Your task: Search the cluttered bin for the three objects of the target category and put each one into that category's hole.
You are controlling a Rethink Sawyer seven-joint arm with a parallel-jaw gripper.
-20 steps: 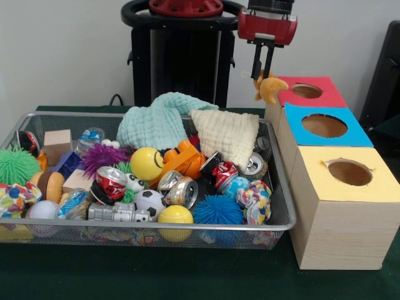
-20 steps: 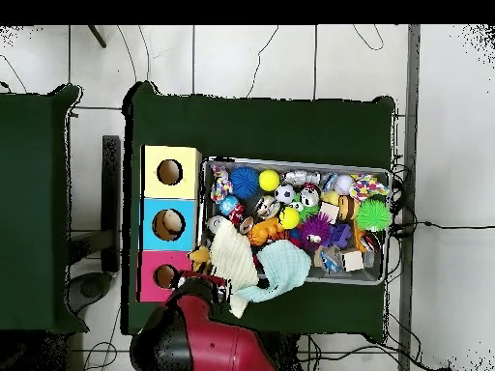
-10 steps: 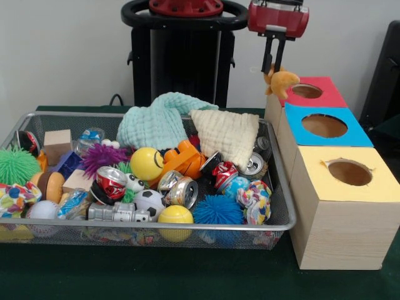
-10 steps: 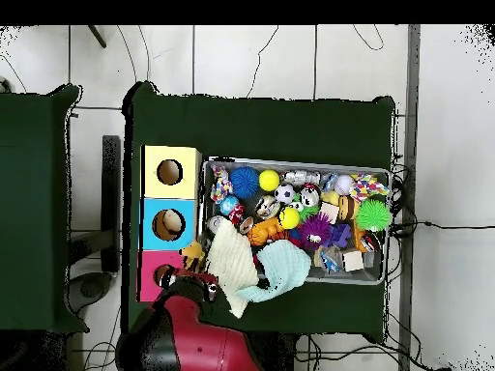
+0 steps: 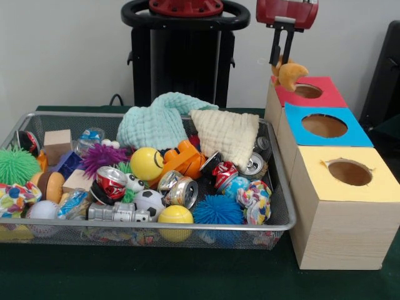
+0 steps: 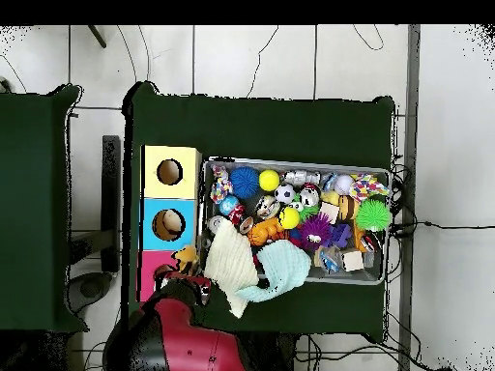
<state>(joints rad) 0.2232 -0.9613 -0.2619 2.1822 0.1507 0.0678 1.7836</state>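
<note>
My gripper (image 5: 280,61) hangs above the near-left corner of the red box (image 5: 322,97) in the front view, shut on an orange plush toy (image 5: 290,74). The toy dangles just left of the red box's hole (image 5: 307,91). From overhead the orange plush toy (image 6: 184,258) lies over the red box (image 6: 153,275), with my red arm (image 6: 179,333) below it. The blue box (image 5: 337,128) and the yellow box (image 5: 359,178) stand in a row beside the wire bin (image 5: 37,222). Crushed cans (image 5: 181,189), balls (image 5: 147,164) and cloths (image 5: 156,119) fill the bin.
A cream cloth (image 5: 228,134) drapes at the bin's back right corner, close to the boxes. A black stand (image 5: 178,62) rises behind the bin. A spiky green ball (image 5: 15,165) and a wooden block (image 5: 57,145) sit at the bin's left end.
My gripper has risen and shifted right with the orange plush toy, from beside the bin's corner to over the red box's edge.
</note>
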